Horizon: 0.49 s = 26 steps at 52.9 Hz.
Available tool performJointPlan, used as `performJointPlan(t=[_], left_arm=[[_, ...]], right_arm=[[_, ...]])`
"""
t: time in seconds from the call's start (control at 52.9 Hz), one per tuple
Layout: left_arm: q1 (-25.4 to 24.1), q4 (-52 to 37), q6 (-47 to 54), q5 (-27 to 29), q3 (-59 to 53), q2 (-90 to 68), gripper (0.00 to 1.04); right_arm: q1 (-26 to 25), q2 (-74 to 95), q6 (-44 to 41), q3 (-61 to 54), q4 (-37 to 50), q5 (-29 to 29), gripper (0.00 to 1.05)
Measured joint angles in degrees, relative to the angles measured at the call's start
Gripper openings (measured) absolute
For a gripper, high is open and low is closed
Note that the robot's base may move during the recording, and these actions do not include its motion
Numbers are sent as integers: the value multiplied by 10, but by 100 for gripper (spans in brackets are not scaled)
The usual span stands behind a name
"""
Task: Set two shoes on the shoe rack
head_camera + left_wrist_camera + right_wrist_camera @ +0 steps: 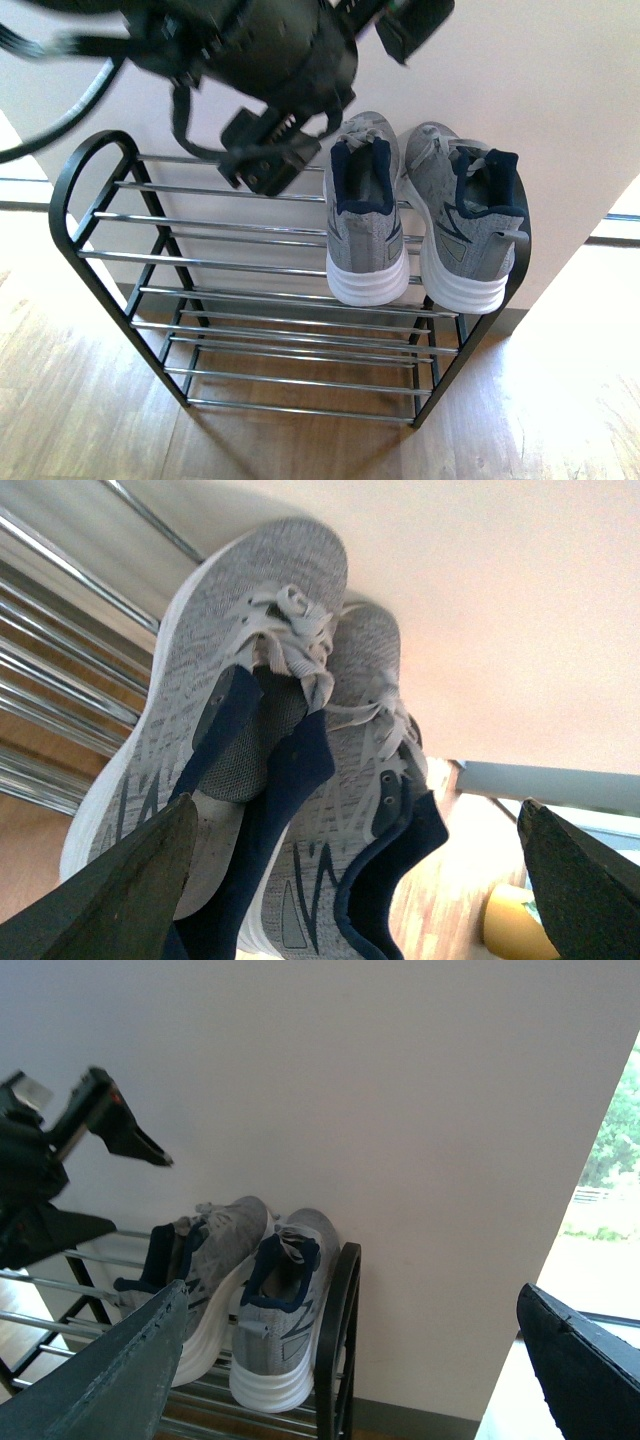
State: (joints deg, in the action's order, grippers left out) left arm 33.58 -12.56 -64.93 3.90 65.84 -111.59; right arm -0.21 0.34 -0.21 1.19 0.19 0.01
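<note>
Shoes (365, 215) sit side by side, heels outward, on the rack's (200, 261) top tier at its right end, against the wall (560, 100). Left gripper (358, 808) hangs above them, spread wide and empty. Right gripper (352, 1292) is also spread, holding nothing.

A white wall (560, 80), wood floor (70, 400) and 1 yellow object (508, 926).

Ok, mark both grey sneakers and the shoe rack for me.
inner grey sneaker (365, 238): front view, on its knit heel panel.
outer grey sneaker (470, 240): front view, on its knit side near the heel.
shoe rack (215, 262): front view, on a bare chrome bar of the top tier.
</note>
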Motion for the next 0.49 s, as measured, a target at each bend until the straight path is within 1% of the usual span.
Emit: performJointPlan(t=[0.113,0.227,0.34,0.492], left_arm=[[-1,34,14,24,-21,62,95],[-4,112,52,71,-66,160,95],[-11,219,116,146,-104,260,95],[-33,326,196,244,-145,363,95]], right_arm=[[0,0,0,0,0,0,96],[0,0,0,0,0,0,96],[0,0,0,0,0,0,96],[0,0,0,0,0,0,96]])
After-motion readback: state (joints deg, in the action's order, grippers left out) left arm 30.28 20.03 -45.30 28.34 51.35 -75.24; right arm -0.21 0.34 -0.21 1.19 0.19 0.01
